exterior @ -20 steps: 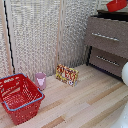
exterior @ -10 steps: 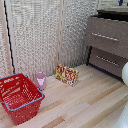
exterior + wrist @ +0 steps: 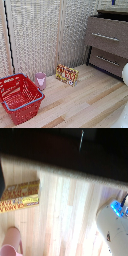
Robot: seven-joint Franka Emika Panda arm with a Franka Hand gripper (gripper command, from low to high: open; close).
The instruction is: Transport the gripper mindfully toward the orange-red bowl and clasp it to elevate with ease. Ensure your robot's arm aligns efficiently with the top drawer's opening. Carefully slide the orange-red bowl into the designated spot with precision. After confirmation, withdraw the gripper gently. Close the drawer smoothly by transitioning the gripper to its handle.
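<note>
The top drawer [image 3: 106, 36] with its handle [image 3: 105, 36] stood at the exterior view's right, above a darker drawer [image 3: 105, 61]. The robot's arm [image 3: 124, 75] showed only at the edge. The gripper [image 3: 121, 208] was barely visible; whether its jaws were released or clenched could not be told. The orange-red bowl was not seen. A red basket [image 3: 19, 97], a pink cup [image 3: 40, 80] and a yellow box [image 3: 67, 75] were on the floor.

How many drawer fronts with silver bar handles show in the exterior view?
2. The top drawer, grey-brown, sits at the exterior view's upper right; the darker lower drawer lies directly beneath it. The frame edge cuts off the cabinet, so more may be hidden.
</note>
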